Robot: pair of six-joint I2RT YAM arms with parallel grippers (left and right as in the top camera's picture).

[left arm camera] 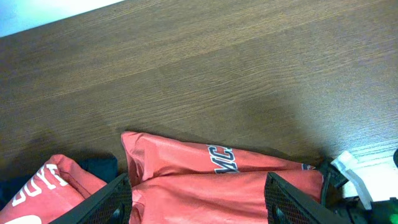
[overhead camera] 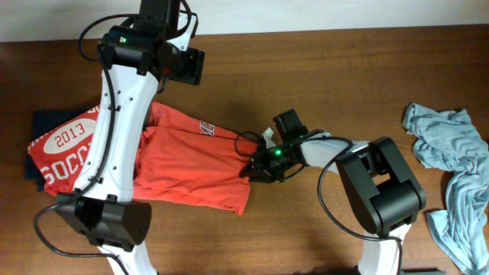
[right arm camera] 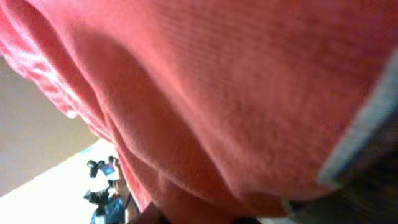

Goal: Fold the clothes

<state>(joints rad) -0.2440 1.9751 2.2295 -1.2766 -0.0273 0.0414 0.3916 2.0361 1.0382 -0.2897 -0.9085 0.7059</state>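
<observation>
1. Here the right jaws sit at the right edge of the orange-red shirt (overhead camera: 191, 164). Its cloth fills the right wrist view, so I cannot tell if they grip it.
2. The left jaws stand wide with nothing between them, above the far edge of the same shirt, which lies crumpled in the middle of the bench (overhead camera: 344, 69).
3. On the left lies a second orange-red shirt (overhead camera: 57, 153) with white lettering, on top of a dark navy shirt (overhead camera: 42, 122).
4. A pale grey-blue shirt (overhead camera: 451, 168) is bunched at the far right, well apart.
</observation>
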